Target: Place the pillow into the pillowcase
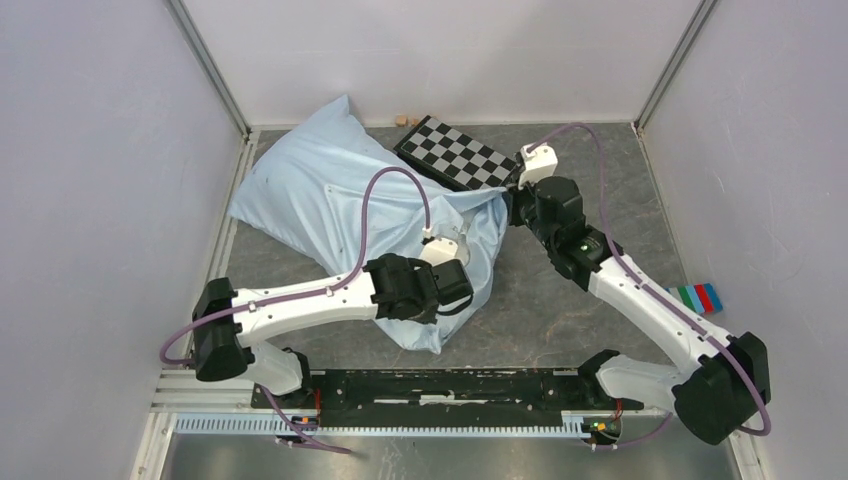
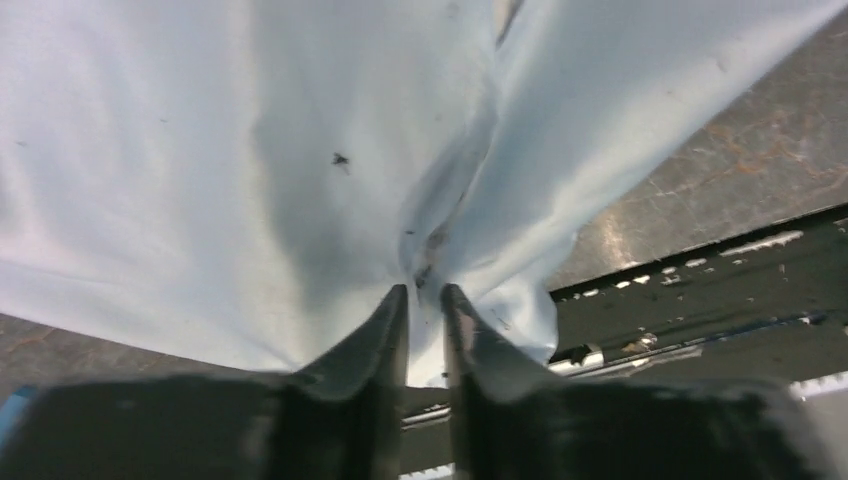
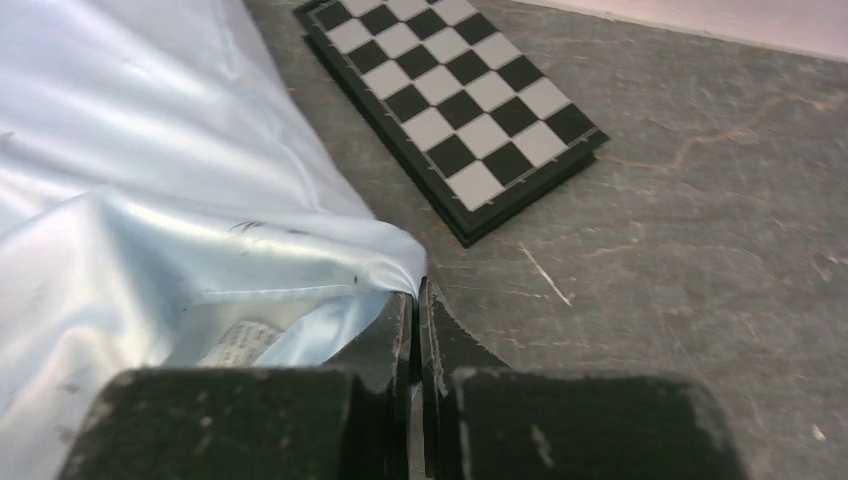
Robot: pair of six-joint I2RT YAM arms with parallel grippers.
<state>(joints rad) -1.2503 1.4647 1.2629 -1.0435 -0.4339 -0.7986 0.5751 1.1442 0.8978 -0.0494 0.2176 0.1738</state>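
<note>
The pale light-blue pillowcase (image 1: 330, 190) lies wrinkled and bulging from the back left toward the front middle. The pillow is almost wholly hidden inside it. In the right wrist view only a pale patch with a printed tag (image 3: 238, 345) shows under the lifted hem. My left gripper (image 1: 455, 262) is shut on a bunched fold of the pillowcase (image 2: 300, 150) near its front end; its fingertips (image 2: 398, 305) pinch the cloth. My right gripper (image 1: 510, 200) is shut on the corner of the pillowcase's hem (image 3: 330, 250), right of the left gripper.
A black-and-white checkerboard panel (image 1: 460, 152) lies at the back, touching the pillowcase's right side; it also shows in the right wrist view (image 3: 455, 100). Small tan bits (image 1: 402, 119) sit by the back wall. A colour strip (image 1: 697, 297) lies at the right. A black rail (image 1: 450, 385) runs along the front.
</note>
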